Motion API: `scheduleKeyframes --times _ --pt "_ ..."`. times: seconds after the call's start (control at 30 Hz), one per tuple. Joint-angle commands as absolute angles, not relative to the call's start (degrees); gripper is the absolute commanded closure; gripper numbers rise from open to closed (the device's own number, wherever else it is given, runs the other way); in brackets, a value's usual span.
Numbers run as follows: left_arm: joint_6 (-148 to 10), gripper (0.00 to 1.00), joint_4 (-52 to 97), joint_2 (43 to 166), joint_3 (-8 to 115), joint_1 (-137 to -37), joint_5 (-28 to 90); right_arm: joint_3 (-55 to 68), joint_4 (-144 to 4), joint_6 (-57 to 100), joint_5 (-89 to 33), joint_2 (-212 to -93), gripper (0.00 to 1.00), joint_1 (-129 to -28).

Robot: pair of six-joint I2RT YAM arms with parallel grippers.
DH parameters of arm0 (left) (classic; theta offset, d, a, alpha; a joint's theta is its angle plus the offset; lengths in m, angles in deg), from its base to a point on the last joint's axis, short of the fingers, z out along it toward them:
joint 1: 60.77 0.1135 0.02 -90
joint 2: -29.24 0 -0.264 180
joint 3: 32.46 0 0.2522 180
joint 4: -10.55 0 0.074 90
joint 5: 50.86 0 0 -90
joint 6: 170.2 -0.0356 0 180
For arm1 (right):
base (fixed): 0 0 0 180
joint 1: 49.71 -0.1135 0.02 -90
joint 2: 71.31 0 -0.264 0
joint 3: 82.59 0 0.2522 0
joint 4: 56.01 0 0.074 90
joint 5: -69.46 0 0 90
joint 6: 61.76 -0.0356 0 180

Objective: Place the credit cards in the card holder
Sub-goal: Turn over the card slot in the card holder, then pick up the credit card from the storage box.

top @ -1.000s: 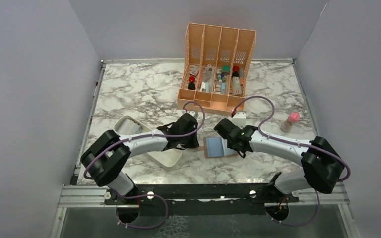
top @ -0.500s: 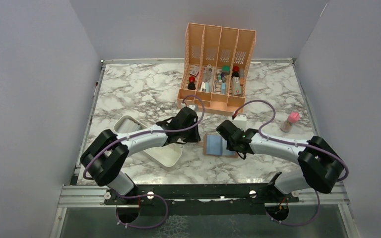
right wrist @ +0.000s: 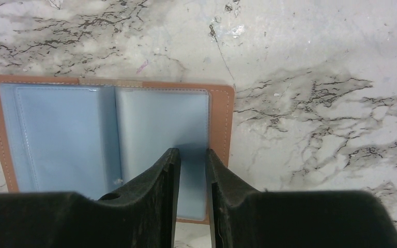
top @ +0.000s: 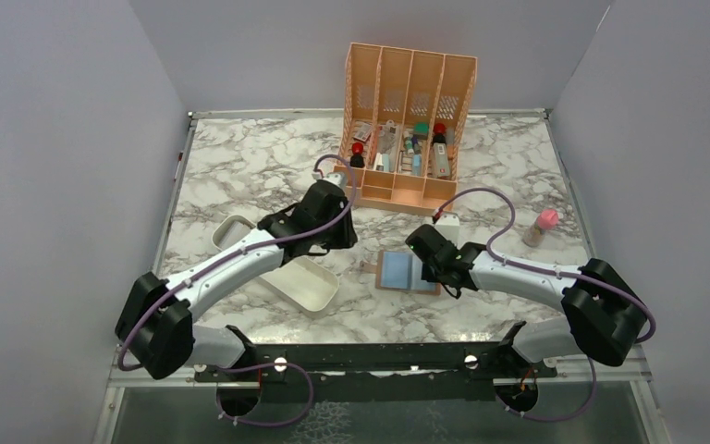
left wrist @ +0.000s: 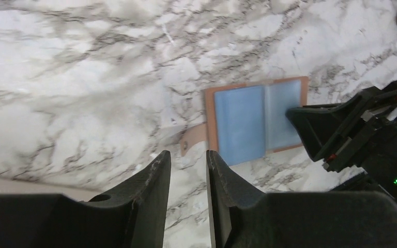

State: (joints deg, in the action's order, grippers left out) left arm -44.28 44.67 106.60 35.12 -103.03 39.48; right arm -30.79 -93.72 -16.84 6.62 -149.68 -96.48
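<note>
The card holder [top: 399, 272] lies unfolded on the marble, brown edged and light blue inside, its snap tab [left wrist: 192, 138] pointing left. My right gripper [top: 428, 267] is low over its right-hand page [right wrist: 163, 121], jaws a little apart with only that page showing in the gap [right wrist: 191, 151]. My left gripper [top: 344, 239] hangs to the left of the holder and clear of it. Its jaws stand apart with bare marble between them [left wrist: 188, 153]. The holder [left wrist: 256, 120] lies ahead of them. No credit card shows as a separate thing.
A white oblong tray [top: 301, 280] lies under the left arm. At the back a peach compartment organizer [top: 405, 139] holds small bottles. A pink-capped bottle [top: 543, 226] stands at the right.
My left gripper has opened and drawn back up and left, away from the card holder. The right gripper has stayed at the holder's right page, shifting slightly.
</note>
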Motion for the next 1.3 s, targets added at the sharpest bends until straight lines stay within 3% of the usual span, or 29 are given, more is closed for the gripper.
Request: scheduleKeyframes --times 0.0,0.2,0.4,0.53,0.77,0.87,0.97,1.27 --pt "-47.9 0.65 57.6 100.2 37.4 -100.9 48.6 -30.7 -91.4 -14.9 5.1 -148.5 0.70 -96.3" --pt "-56.2 0.65 64.0 90.1 34.4 -97.8 55.8 -31.6 -88.8 -12.5 3.4 -149.2 0.70 -96.2" --pt "-80.3 0.75 52.1 77.4 25.4 -97.1 58.1 -31.6 -88.5 -11.6 3.1 -149.0 0.69 -96.1" --pt "-91.9 0.75 45.0 73.0 19.5 -96.9 61.7 -31.8 -87.2 -10.8 2.5 -148.9 0.69 -95.9" --pt "-98.7 0.64 49.4 78.2 21.0 -95.9 68.9 -32.1 -86.2 -9.7 1.4 -149.2 0.69 -95.8" --pt "-95.2 0.53 52.2 79.6 23.2 -93.2 67.3 -32.1 -86.2 -9.2 1.6 -148.8 0.69 -95.7" --pt "-96.2 0.53 55.0 81.7 23.8 -90.2 61.2 -32.0 -86.2 -8.7 1.3 -148.3 0.69 -95.7" --pt "-98.4 0.53 57.0 86.1 20.9 -88.1 66.7 -33.0 -85.1 -8.3 0.7 -147.4 0.69 -95.5"
